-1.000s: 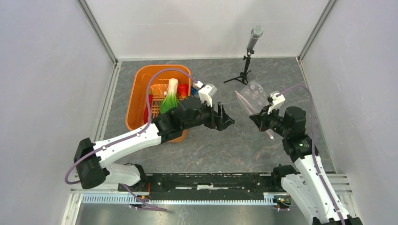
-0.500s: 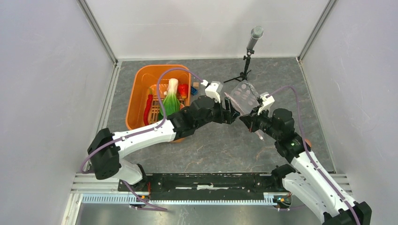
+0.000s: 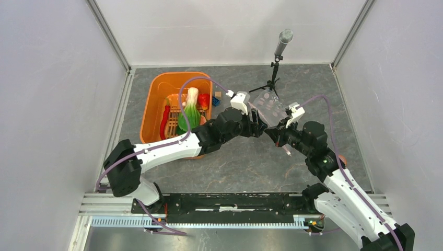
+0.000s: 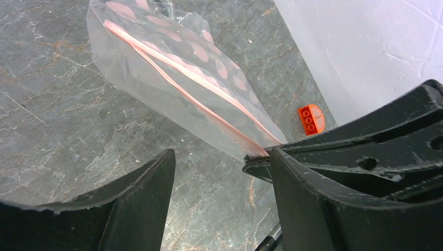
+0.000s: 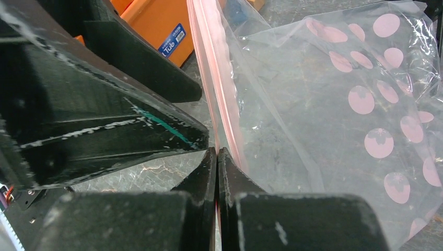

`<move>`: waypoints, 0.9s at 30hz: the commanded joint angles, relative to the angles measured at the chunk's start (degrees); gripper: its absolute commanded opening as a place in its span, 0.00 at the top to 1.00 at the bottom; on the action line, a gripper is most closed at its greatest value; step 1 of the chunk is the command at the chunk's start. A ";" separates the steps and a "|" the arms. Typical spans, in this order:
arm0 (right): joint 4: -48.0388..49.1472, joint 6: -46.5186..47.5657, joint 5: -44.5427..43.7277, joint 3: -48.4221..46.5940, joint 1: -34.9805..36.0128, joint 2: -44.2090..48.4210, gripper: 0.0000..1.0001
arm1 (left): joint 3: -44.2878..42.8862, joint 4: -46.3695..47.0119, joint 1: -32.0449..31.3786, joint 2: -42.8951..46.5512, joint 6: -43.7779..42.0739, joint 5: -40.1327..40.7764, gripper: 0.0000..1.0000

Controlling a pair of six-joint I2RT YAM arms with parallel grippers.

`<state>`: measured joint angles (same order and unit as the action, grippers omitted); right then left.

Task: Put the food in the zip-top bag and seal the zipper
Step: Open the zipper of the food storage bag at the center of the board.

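The clear zip-top bag point(image 3: 271, 107) with pink dots hangs above the floor, and my right gripper point(image 3: 274, 135) is shut partway along the pink zipper point(image 4: 193, 97). In the right wrist view the jaws point(image 5: 217, 151) pinch the zipper strip point(image 5: 209, 78), with the bag point(image 5: 339, 104) spreading to the right. My left gripper point(image 3: 258, 125) is open and empty point(image 4: 222, 154), just beside the held zipper, with the bag point(image 4: 177, 78) in front of it. The food, a green leafy vegetable point(image 3: 189, 112) and red pieces point(image 3: 203, 99), lies in the orange tub point(image 3: 156, 89).
A microphone on a small tripod point(image 3: 277, 57) stands at the back. A blue block point(image 3: 216, 101) and a wooden block point(image 3: 218, 94) lie by the tub. A small orange brick point(image 4: 311, 118) lies on the floor near the right wall. Walls close in on both sides.
My left gripper has swung right, up to the bag's held zipper. My right gripper has carried the bag a little to the left, towards it.
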<state>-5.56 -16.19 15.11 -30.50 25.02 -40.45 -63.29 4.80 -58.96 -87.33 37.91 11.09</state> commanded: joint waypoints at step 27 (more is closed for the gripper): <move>2.81 3.56 1.79 2.34 3.05 1.52 1.00 | -4.09 1.44 2.21 -6.80 4.05 3.24 0.31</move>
<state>-4.75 -14.46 16.45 -27.62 27.09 -38.70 -64.82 5.28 -57.04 -93.12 40.45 14.61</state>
